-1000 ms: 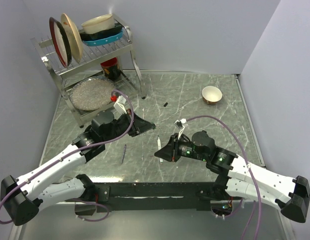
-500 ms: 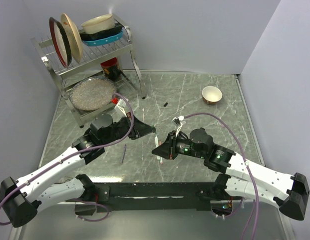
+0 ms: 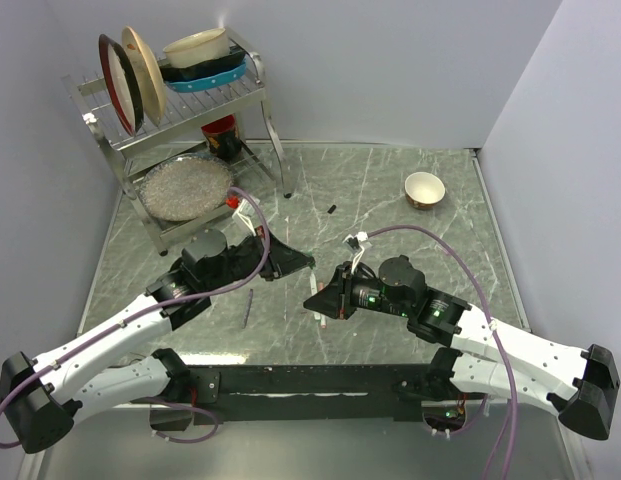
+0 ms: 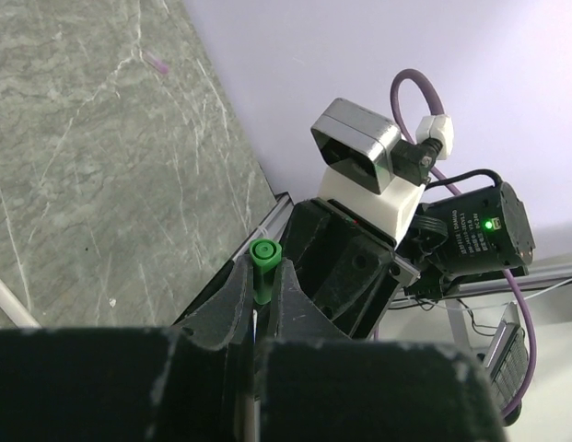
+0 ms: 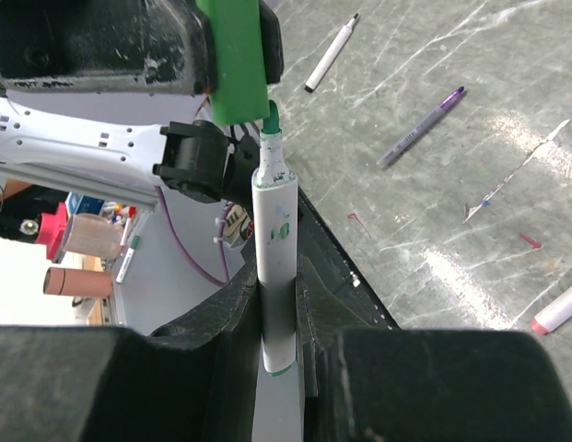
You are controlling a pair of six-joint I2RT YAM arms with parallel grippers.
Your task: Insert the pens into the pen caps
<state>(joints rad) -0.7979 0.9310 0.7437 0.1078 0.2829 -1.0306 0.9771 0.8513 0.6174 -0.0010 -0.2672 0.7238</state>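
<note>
i am watching the left gripper pinching down narrow on a green pen cap, which is poking out past the fingertips. the right gripper is clamping a white-barrelled pen by its lower barrel, with the green nib pointing away from the wrist. the two grippers are facing each other over the middle of the table, the left one slightly farther and to the left. from the right wrist the nib is sitting right at the rim of the cap's mouth; i cannot tell whether it is going in. a purple pen is lying loose on the table left of the grippers, a black-ended pen is resting beyond it, and a small black cap is lying farther back. a bowl is standing far right and a dish rack far left.
</note>
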